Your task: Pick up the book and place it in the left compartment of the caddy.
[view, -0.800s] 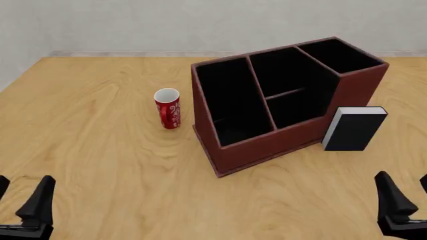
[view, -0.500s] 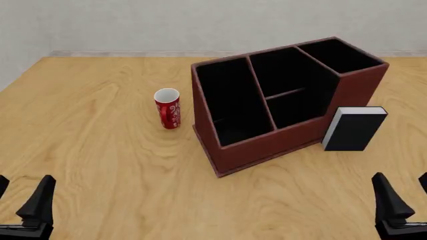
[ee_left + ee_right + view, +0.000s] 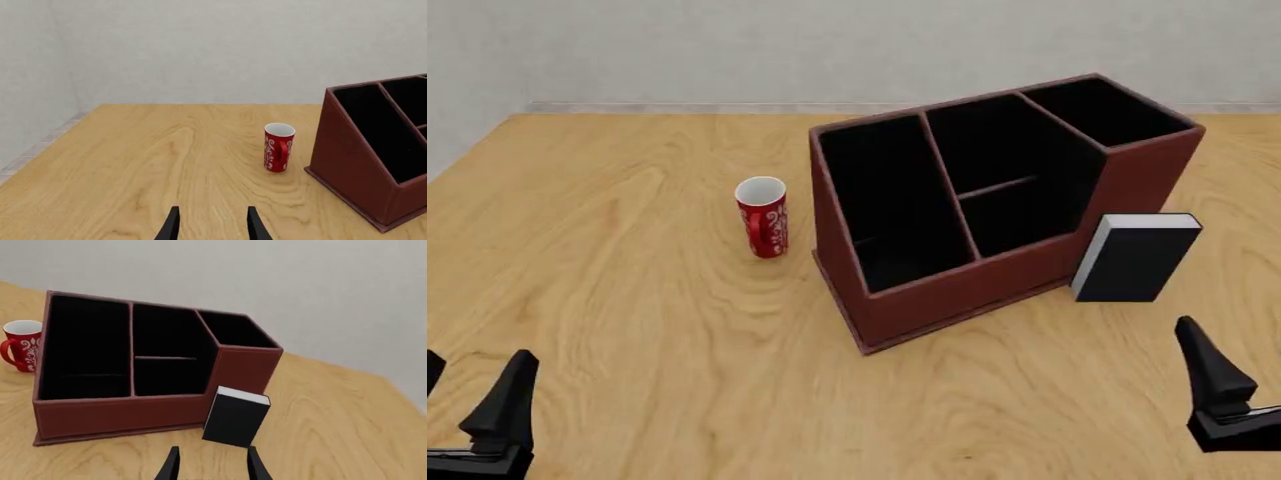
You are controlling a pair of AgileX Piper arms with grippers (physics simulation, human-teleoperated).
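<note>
The black book (image 3: 1134, 258) stands upright on the table beside the right end of the caddy's front wall, its white page edge facing up; the right wrist view has the book (image 3: 235, 417) straight ahead of the fingers. The red-brown caddy (image 3: 961, 292) sits mid-table, with its left compartment (image 3: 888, 205) empty and black inside. My right gripper (image 3: 1248, 395) hangs open near the front right, short of the book, one finger cut off by the frame edge. My left gripper (image 3: 467, 405) is open at the front left, far from both.
A red patterned cup (image 3: 762, 217) stands left of the caddy, also seen as the cup (image 3: 278, 147) ahead of the left gripper (image 3: 213, 227). The table's back edge meets a grey wall. Bare wood lies between both grippers and the caddy.
My right gripper has shifted slightly forward and to the right, so one finger now leaves the frame. The left gripper, book, caddy and cup have not moved.
</note>
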